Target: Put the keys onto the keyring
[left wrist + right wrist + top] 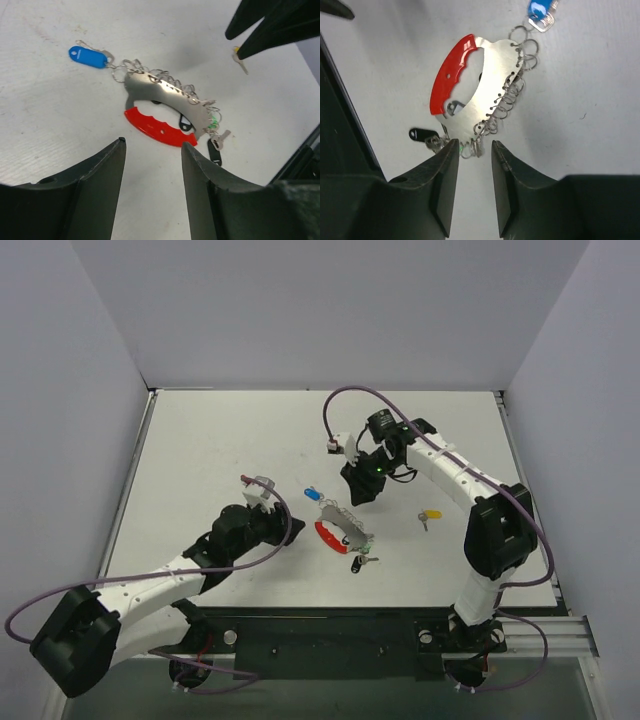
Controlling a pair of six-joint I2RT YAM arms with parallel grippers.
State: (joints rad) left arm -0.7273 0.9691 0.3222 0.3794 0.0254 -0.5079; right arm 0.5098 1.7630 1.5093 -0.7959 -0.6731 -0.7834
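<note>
From where I stand, the left gripper (152, 146) and right gripper (475, 145) hang parted and empty either side of the keyring (338, 528), flat on the table (200, 440) with the blue key (88, 56) and black key (214, 152) seemingly hooked on, so the yellow key (431, 515) lying apart looks next to fetch and thread

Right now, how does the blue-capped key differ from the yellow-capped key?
Colour: the small blue-capped silvery key versus the small yellow-capped silvery key. Place: the blue one sits at one end of the red-and-silver keyring, seemingly hooked to a small wire loop. The yellow one lies alone, well apart from the keyring on the right arm's side. Both lie flat on the white table, and neither is held.
</note>
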